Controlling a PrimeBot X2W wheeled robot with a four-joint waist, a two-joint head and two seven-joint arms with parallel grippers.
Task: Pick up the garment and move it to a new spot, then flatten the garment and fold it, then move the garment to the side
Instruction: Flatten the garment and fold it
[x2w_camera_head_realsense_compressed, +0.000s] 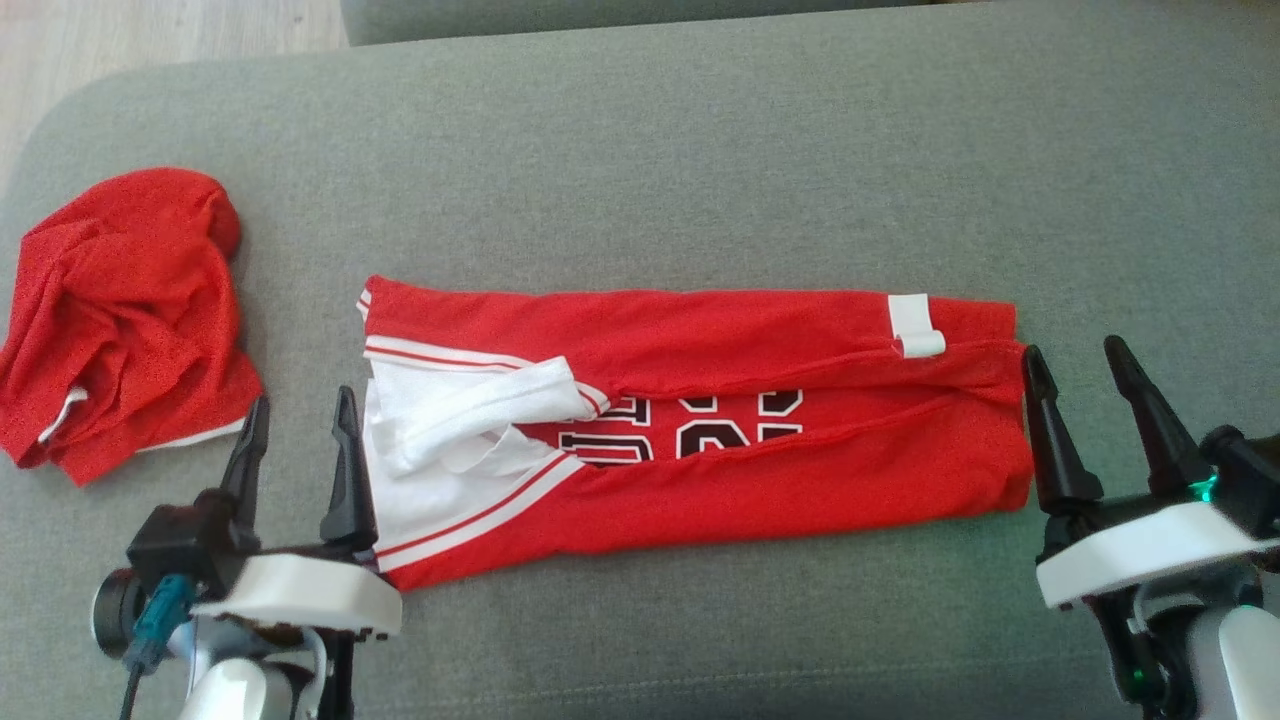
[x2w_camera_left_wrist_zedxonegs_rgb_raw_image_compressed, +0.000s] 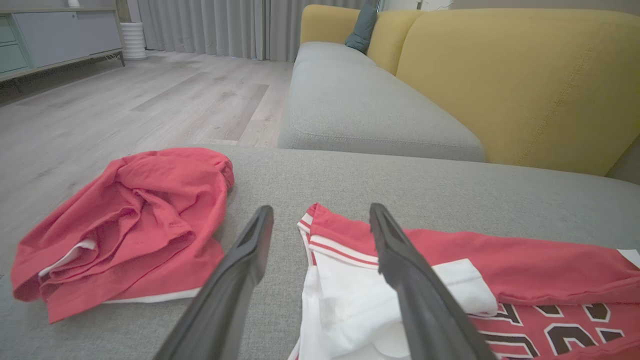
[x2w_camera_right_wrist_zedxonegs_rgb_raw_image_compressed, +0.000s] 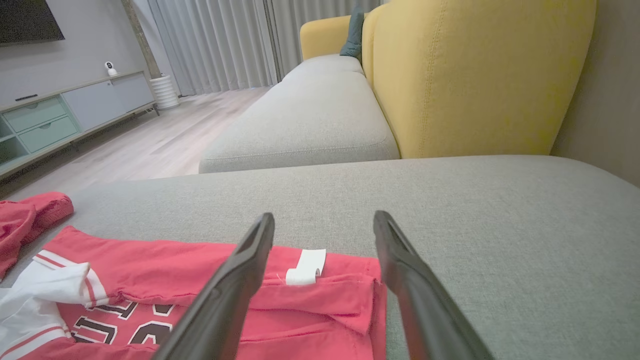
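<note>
Both ends of the garment, lying as a long strip crosswise on the sofa cushion, are being flanked: left claw and right claw are gaping wide, empty.

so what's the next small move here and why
Probably lower the right tool and pinch the right end of the jersey, to fold it toward the left tool: the jersey lies as a long strip, both tools open at its ends, holding nothing.

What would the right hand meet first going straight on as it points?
Likely the end of the red jersey, by its white tag, just ahead of the right hand; past it, grey cushion. Depth is unclear.
</note>
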